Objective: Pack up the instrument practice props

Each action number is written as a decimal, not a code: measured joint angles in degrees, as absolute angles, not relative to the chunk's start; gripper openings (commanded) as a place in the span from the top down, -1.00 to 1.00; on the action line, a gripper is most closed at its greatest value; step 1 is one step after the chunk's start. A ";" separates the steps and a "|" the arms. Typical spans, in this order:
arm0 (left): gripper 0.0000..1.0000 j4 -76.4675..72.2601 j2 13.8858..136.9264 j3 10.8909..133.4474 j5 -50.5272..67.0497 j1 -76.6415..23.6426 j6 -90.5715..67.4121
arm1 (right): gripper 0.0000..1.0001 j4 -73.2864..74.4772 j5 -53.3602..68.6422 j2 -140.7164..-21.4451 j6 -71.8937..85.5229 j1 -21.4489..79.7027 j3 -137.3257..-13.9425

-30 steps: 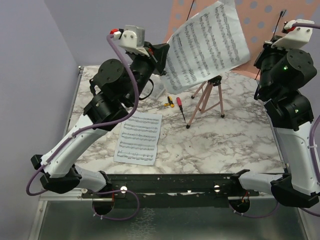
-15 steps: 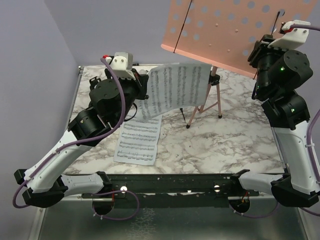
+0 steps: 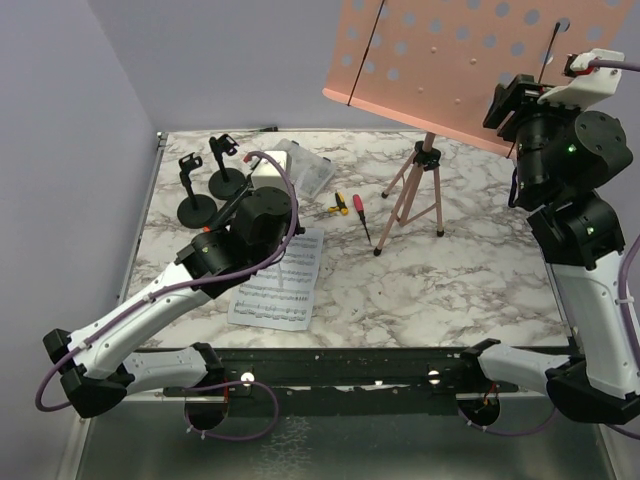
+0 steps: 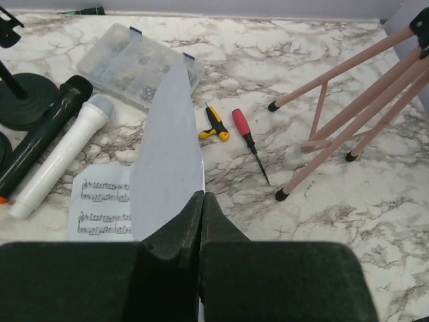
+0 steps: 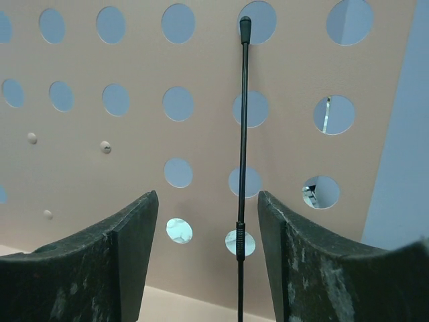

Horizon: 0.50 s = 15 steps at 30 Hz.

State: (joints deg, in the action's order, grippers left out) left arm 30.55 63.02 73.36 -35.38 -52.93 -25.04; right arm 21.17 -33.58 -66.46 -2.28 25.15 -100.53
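Left gripper (image 4: 202,201) pinched shut on sheet-music page (image 4: 167,147) | judged thin, limp, creasable; hold by its edge | right gripper (image 5: 206,201) parted, empty, perforated desk (image 5: 134,151) just ahead

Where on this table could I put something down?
The marble table is bare between the flat sheet-music page, the pink tripod and the right arm. Crowded back-left: mic holders, clear box, microphones, screwdrivers.

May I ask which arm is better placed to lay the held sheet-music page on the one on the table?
Left: the left tool is shut on the held page, over the flat page; the right tool is open at the pink desk.
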 measured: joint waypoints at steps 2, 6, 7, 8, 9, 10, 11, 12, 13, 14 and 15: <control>1.00 30.30 63.16 71.59 -35.35 -52.18 -26.09 | -0.32 21.21 -32.99 -65.80 -2.00 25.15 -100.25; 1.00 27.94 64.16 70.28 -34.54 -49.25 -28.03 | -0.33 21.61 -32.16 -64.31 -1.34 25.15 -99.77; 1.00 26.94 64.62 70.17 -33.93 -47.99 -28.56 | -0.33 21.69 -31.99 -63.96 -1.23 25.15 -99.66; 1.00 26.04 64.95 70.11 -33.58 -47.07 -29.08 | -0.33 21.74 -31.83 -63.61 -1.06 25.15 -99.50; 1.00 24.91 65.41 70.00 -32.49 -45.50 -29.78 | -0.33 21.82 -31.73 -63.24 -0.93 25.15 -99.29; 1.00 24.16 65.69 69.93 -31.88 -44.36 -30.28 | -0.33 21.96 -31.62 -62.94 -0.89 25.15 -99.15; 1.00 23.11 65.93 69.76 -30.72 -43.05 -30.98 | -0.33 22.02 -31.53 -62.52 -0.84 25.15 -98.89; 1.00 22.00 66.06 69.38 -29.69 -41.74 -31.48 | -0.33 22.13 -31.42 -62.19 -0.51 25.15 -98.74; 1.00 20.78 66.06 68.73 -28.56 -40.27 -32.36 | -0.34 22.22 -31.33 -61.89 -0.23 25.15 -98.61; 1.00 20.18 66.04 68.23 -27.81 -39.48 -32.95 | -0.34 22.31 -31.18 -61.65 0.01 25.15 -98.52; 1.00 19.16 65.87 67.31 -27.03 -38.68 -33.89 | -0.34 22.35 -31.11 -61.36 0.27 25.15 -98.39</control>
